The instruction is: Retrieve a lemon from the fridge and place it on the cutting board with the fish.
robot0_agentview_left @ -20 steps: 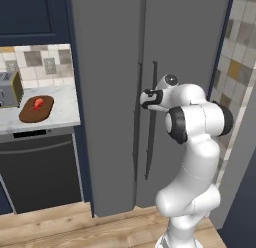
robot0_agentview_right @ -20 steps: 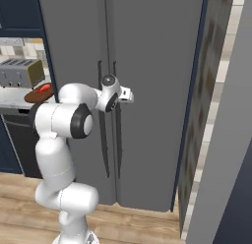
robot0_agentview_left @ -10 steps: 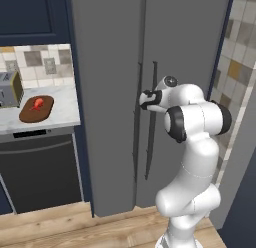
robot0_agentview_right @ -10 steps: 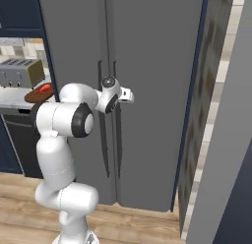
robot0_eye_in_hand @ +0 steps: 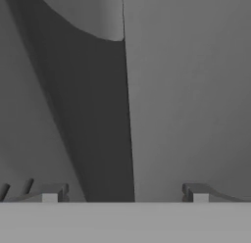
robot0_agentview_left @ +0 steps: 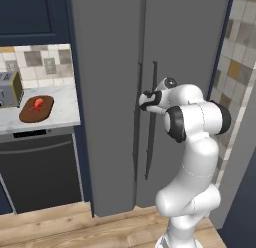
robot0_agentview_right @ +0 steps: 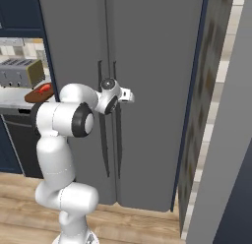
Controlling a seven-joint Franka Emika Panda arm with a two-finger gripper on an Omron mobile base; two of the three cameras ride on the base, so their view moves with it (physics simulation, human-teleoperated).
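The tall grey fridge stands with both doors shut, so the lemon is hidden. My gripper is pressed up to the long vertical handles at the door seam, about mid-height. Its fingertips stand wide apart on either side of the seam and a dark vertical band, so it is open and holds nothing. On the counter to the left lies the oval reddish-brown cutting board, and the red-orange fish rests on it.
A toaster stands beside the board on the pale counter. A dark oven front sits below it. A tiled wall closes in on the fridge's right. The floor is wood.
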